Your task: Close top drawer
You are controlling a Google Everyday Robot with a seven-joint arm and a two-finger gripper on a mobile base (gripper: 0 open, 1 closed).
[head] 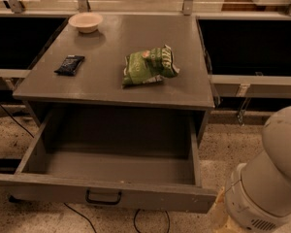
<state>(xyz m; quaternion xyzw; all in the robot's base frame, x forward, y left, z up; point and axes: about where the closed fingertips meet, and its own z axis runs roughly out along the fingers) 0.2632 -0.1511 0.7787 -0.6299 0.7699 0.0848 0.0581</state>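
The top drawer (104, 192) is pulled far out of the grey cabinet and its inside is empty. Its front panel faces me near the bottom of the view, with a small black handle (103, 198) at its centre. My gripper is partly in view. A white rounded segment of my arm (271, 178) shows at the bottom right, beside the drawer's right front corner.
On the cabinet top (136, 38) lie a green chip bag (149, 66), a small black packet (69, 64) and a pale bowl (86, 22). Dark recesses and metal rails flank the cabinet. Cables (136, 222) trail over the speckled floor under the drawer front.
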